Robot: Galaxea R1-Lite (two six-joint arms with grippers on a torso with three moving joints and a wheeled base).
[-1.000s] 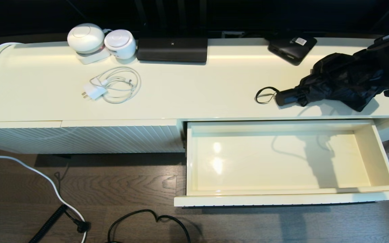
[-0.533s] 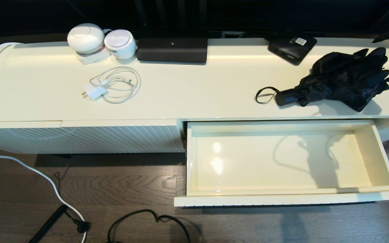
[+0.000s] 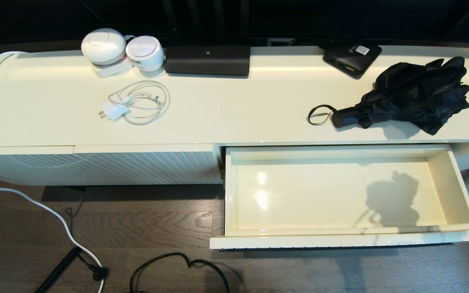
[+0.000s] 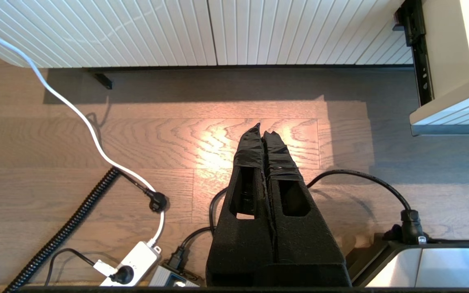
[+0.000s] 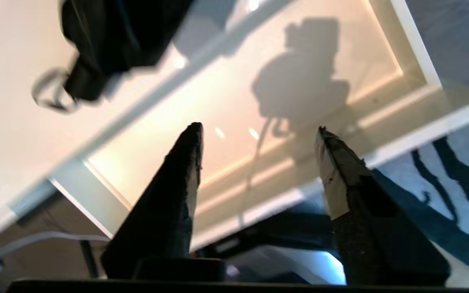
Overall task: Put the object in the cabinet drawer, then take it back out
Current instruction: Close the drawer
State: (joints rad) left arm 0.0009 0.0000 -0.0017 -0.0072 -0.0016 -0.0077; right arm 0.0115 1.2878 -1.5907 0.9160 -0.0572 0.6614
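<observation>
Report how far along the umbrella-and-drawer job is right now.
Done, by the look of it: the umbrella lies on the cabinet top, and the cabinet drawer stands open and empty. In hand: nothing; the right gripper is open above the drawer, and the left gripper is shut, parked over the floor. Whether the umbrella has been in and out cannot be told.
</observation>
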